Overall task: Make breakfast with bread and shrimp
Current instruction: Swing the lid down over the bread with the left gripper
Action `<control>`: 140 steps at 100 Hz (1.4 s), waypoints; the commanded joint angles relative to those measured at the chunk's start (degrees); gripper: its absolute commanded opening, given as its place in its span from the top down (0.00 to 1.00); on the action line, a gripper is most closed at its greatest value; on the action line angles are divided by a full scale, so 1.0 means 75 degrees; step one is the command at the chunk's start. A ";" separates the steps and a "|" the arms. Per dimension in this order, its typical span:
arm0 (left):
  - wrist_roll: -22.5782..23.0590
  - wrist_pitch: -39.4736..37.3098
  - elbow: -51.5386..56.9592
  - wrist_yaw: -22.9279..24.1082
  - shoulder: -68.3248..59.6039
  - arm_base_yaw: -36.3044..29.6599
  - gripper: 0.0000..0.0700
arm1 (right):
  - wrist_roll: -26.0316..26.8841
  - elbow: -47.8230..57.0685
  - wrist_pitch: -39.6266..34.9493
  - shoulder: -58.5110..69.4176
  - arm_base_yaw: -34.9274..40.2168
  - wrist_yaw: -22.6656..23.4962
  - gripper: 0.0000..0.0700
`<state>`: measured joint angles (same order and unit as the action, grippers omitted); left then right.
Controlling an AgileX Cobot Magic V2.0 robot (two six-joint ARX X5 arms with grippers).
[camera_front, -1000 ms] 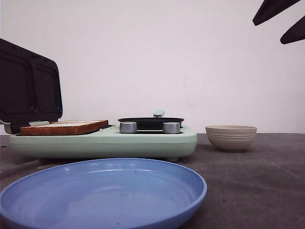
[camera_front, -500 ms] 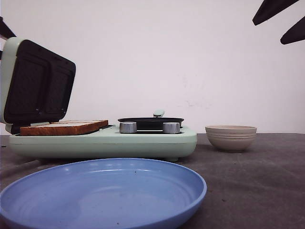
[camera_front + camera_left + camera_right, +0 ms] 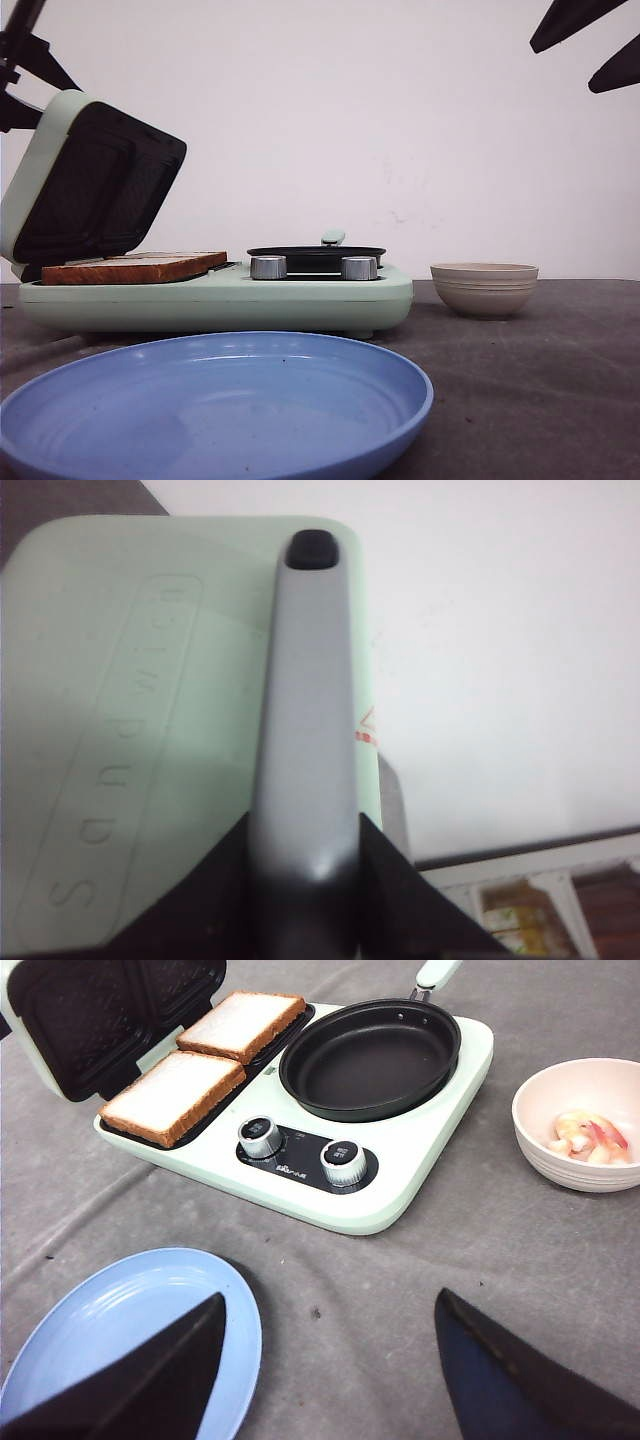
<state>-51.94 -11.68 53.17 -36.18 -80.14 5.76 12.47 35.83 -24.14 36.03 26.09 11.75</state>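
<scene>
The left gripper [image 3: 305, 920] jaws clamp the lid handle [image 3: 305, 710]; right gripper [image 3: 325, 1380] jaws gape wide; two bread [image 3: 205, 1065] slices lie flat, side by side.

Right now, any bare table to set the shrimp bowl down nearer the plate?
Yes: open grey cloth between the blue plate, the appliance front edge and the shrimp bowl. The plate itself is bare. Crowded at the sandwich press: bread under the half-lowered lid.

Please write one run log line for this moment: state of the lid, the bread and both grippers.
lid: half lowered over bread | left gripper: on lid handle | right gripper: open, raised, empty | pan: empty | shrimp: in bowl
</scene>
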 commanded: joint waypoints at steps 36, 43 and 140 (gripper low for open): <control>0.1204 0.0650 -0.0122 0.1055 -0.0277 -0.0691 0.99 | 0.0087 0.0020 0.0038 0.0023 0.0041 -0.0026 0.43; 0.1346 0.0650 -0.0122 0.1201 -0.0277 -0.0831 0.99 | 0.0087 0.0020 0.0009 0.0023 0.0041 -0.0026 0.43; 0.2436 0.0874 -0.0122 0.3340 -0.0746 -0.2416 0.99 | 0.0079 0.0020 -0.0076 0.0023 0.0041 0.0023 0.43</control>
<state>-32.14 -8.38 52.95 -13.28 -83.11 -12.78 12.47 35.83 -25.04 36.03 26.11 11.86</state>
